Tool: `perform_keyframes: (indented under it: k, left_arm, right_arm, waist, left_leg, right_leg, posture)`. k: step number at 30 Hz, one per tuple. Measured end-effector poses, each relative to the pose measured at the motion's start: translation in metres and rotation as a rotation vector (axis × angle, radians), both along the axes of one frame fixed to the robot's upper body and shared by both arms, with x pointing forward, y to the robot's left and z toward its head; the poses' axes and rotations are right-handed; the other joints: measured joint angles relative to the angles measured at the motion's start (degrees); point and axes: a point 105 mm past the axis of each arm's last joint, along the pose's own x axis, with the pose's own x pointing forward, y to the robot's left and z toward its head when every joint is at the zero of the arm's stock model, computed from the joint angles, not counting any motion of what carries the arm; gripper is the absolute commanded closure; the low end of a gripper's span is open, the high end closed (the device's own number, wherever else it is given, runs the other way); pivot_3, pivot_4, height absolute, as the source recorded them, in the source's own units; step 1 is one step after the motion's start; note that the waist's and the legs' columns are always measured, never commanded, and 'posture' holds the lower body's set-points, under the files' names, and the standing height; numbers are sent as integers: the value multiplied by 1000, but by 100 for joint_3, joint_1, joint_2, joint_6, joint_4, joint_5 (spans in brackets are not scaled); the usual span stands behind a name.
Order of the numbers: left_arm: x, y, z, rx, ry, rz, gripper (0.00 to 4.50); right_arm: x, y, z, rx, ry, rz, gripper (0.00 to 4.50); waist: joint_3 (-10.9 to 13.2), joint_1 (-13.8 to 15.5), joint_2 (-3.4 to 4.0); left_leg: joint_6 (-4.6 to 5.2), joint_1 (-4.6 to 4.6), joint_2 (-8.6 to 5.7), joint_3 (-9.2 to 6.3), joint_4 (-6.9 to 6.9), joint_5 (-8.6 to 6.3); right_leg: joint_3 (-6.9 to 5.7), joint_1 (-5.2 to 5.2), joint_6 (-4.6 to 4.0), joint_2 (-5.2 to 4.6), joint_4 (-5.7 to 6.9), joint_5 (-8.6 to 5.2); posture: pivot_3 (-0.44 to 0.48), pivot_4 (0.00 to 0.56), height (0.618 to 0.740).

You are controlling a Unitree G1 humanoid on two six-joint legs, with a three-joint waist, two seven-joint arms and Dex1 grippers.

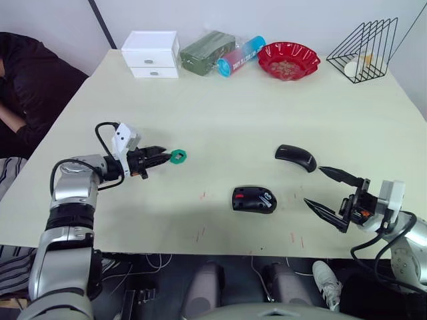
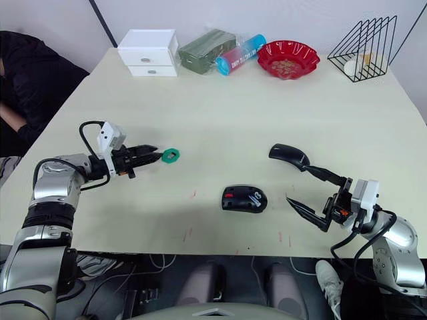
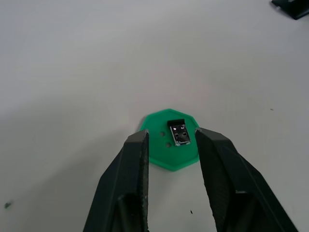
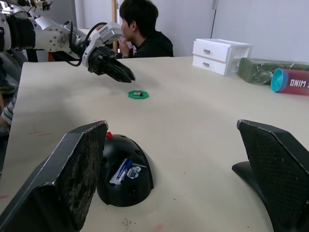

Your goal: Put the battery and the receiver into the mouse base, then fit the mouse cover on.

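Black-fingered and stretched low over the cream table (image 1: pixel 220 100), the left gripper (image 3: pixel 170 145) pointed toward 3 o'clock, its fingers parted and grasping nothing, their tips just short of a green disc (image 1: pixel 177 157). The small metal-and-black receiver (image 3: pixel 178 132) sat on that disc, between the fingertips' line and apart from both. The right gripper (image 1: pixel 325 190) reached in from the table's 4 o'clock corner, forearm low and aimed toward 9 o'clock, jaws spread wide and empty. The mouse base (image 1: pixel 254 199) lay near the front edge, at about 9 o'clock from the right gripper, with a white-and-blue battery (image 4: pixel 121 170) visible in its open top. The mouse cover (image 1: pixel 295 157) rested at 1 o'clock from the base, just beyond the right gripper's upper finger. Bare tabletop spread between the disc and the base. A white drawer unit (image 1: pixel 151 54), green pack (image 1: pixel 207 52), tube (image 1: pixel 240 56), red bowl (image 1: pixel 288 60) and wire rack (image 1: pixel 365 48) lined the far edge.
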Motion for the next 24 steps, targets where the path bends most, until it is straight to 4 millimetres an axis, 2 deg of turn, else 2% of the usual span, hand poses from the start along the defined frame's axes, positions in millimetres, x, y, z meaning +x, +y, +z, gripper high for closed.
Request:
perform_keyframes:
  k: [24]
  left_arm:
    - [4, -8, -14, 26, 14, 8, 2966]
  right_arm:
    - [-1, 4, -4, 1, -1, 7, 0]
  waist:
    - [1, -1, -2]
  left_leg:
    - [0, 0, 0, 0, 0, 0]
  right_leg:
    - [0, 0, 0, 0, 1, 0]
  posture:
    - [0, 150, 740]
